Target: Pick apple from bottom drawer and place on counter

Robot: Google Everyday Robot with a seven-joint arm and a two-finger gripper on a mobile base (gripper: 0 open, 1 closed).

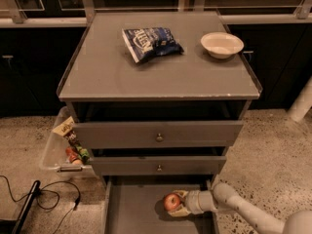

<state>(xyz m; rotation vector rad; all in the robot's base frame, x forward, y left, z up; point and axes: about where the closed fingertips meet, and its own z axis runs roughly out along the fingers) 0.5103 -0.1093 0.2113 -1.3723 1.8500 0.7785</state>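
Two levels below the counter, the bottom drawer is pulled out towards me, its flat grey floor showing. The apple is held above that floor, red with a paler patch, under the counter's right half and a little right of the drawer's middle. The gripper is down in the drawer with it, reaching in from the right on a pale, rounded arm. Its light-coloured fingers lie one behind the apple and one in front of it, pressed against the fruit, so it looks clamped on the apple, which is lifted off the drawer floor.

Directly beneath the counter, the top drawer and the middle drawer each show a small round knob. On the counter itself a crumpled blue snack bag lies near the back centre, and a white bowl stands upright at the back right corner, apart from the bag. Below the counter's left edge a clear plastic bin holds snack packets, and black cables trail over the speckled floor lower down on that side
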